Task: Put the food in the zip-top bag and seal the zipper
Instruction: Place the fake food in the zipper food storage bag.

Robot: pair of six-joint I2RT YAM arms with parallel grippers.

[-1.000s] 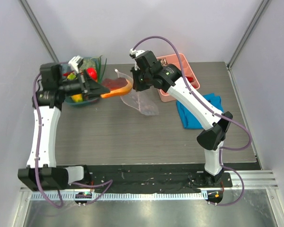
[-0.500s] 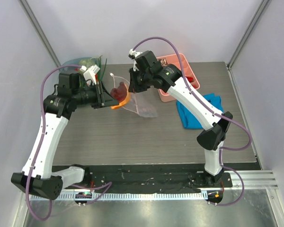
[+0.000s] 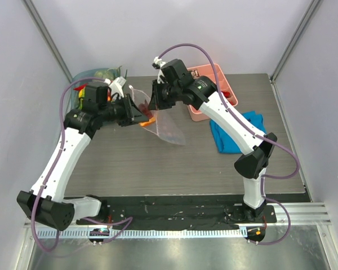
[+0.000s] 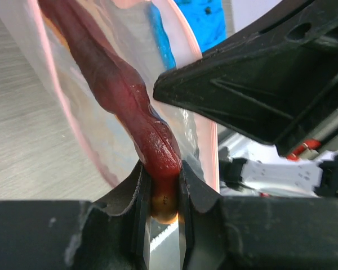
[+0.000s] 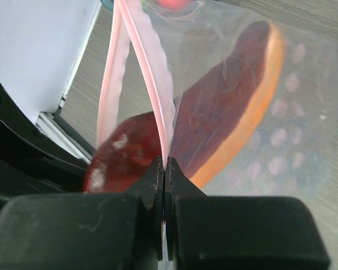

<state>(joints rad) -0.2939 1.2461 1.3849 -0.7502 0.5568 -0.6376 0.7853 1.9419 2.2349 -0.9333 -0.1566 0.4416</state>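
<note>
The zip-top bag [image 3: 168, 128] hangs from my right gripper [image 3: 156, 102], its lower part hanging free above the table. That gripper [image 5: 164, 166] is shut on the pink zipper [image 5: 151, 84] strip at the mouth. My left gripper [image 3: 136, 116] is shut on a piece of food [image 3: 149, 117], a dark red slice with an orange rim. The left wrist view has the jaws [image 4: 160, 175] clamping its near end while the slice [image 4: 121, 84] reaches into the open mouth. Through the dotted bag wall [image 5: 296, 152] the slice [image 5: 236, 107] shows inside. More food [image 3: 104, 73] lies in a bowl at far left.
A teal bowl [image 3: 85, 75] stands at the back left behind the left arm. A pink tray [image 3: 225, 90] sits at the back right, partly under the right arm. A blue cloth [image 3: 236, 136] lies to its front.
The left arm has swung right from the bowl, carrying the slice, and its far end has gone into the bag's mouth. The right gripper kept hold of the zipper strip.
</note>
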